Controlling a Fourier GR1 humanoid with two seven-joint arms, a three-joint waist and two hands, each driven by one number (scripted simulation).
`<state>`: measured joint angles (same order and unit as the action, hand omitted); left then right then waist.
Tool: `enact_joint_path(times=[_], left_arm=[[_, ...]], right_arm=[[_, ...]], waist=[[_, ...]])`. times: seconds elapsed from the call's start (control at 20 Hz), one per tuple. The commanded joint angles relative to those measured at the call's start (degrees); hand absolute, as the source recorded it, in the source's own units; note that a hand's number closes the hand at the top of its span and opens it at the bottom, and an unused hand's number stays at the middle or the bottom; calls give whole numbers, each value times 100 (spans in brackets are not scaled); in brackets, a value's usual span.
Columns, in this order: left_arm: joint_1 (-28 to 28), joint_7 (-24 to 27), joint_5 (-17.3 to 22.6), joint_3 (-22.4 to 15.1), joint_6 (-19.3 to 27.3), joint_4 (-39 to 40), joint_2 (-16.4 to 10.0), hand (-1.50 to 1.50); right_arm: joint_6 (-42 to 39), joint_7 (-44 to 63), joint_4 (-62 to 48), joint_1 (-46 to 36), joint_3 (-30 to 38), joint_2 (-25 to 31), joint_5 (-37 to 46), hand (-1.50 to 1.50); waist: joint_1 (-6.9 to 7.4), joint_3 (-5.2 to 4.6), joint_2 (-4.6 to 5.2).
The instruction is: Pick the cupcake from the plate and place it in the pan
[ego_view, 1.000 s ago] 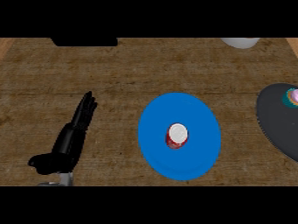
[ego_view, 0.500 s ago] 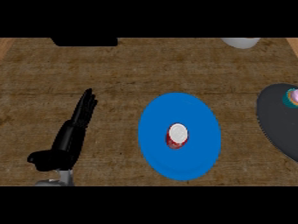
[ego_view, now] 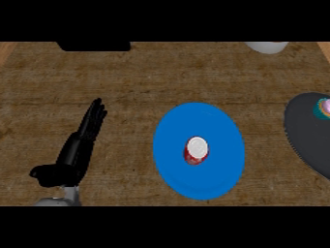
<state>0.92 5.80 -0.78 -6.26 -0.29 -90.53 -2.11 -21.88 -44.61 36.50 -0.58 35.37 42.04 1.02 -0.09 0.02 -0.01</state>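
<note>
Compared against the views of the last second: found next to no change. Noted only a slight shift of the left robot hand (ego_view: 74, 151) up the worktop (ego_view: 131, 82); saw nothing else displaced. Judged no progress toward the pan in that interval.

Found the left robot hand with fingers straight and close together, pointing away, thumb out to the side, holding nothing. Could not find the right robot hand in view.

Containers:
- Blue plate (ego_view: 221, 121), just to the right of the left robot hand, clear of it. Holds the cupcake (ego_view: 196, 149), white top, red wrapper, sitting near the middle.
- Dark pan (ego_view: 317, 150), well to the right of the hand, beyond the plate, partly cut off by the view's edge. Holds a second cupcake (ego_view: 329, 107), pink icing, teal wrapper, near the far rim.

Cannot settle from this whether the pan's cupcake came off the plate.
</note>
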Motion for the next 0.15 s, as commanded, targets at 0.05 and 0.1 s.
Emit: enact_joint_path(times=[0.05,0.1], left_arm=[[-251,-239,-49,-126,70,-501,64,0],[7,-279,-35,-11,57,-244,42,0]], right_arm=[[131,-657,403,557,-8,-254,-41,-150],[462,-389,499,160,-196,-458,51,-150]], waist=[[-16,-4,-10],[0,-4,-3]])
